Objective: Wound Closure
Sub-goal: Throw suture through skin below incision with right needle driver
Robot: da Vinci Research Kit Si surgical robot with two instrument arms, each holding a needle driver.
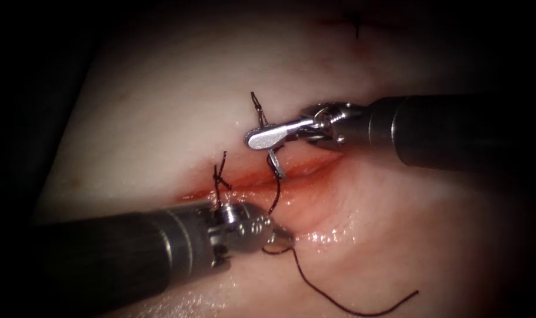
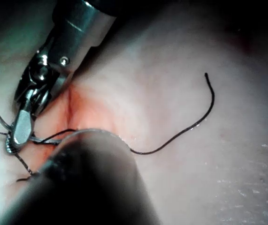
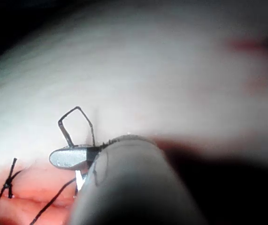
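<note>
The right tool (image 1: pixel 270 147) fingers are closed on the thread (image 1: pixel 278 191); the left tool (image 1: pixel 278 234) fingers are pinching thread, best kept taut

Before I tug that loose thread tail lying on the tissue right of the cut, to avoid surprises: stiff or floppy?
Probably floppy: the thread lies in loose curves on the tissue. Likely light, since it follows the surface. Possibly slippery, as the tissue glistens wet.
</note>
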